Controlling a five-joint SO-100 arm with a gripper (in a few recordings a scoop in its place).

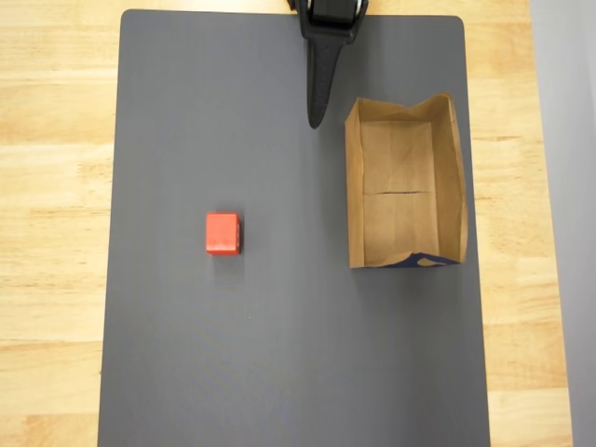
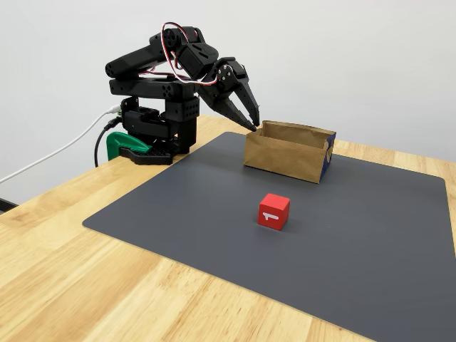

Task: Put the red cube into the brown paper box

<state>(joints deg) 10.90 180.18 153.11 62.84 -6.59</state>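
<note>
Overhead view: red cube (image 1: 223,233) sits alone mid-mat, well apart from brown paper box (image 1: 404,186). Gripper (image 2: 251,122) empty, jaws near shut, tips by box's far corner — open wide first, then descend square over cube faces.

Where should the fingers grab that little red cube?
Probably from straight above, pinching two opposite side faces of the red cube. It sits flat and alone on the grey mat, apart from the brown paper box, so every side is free.
</note>
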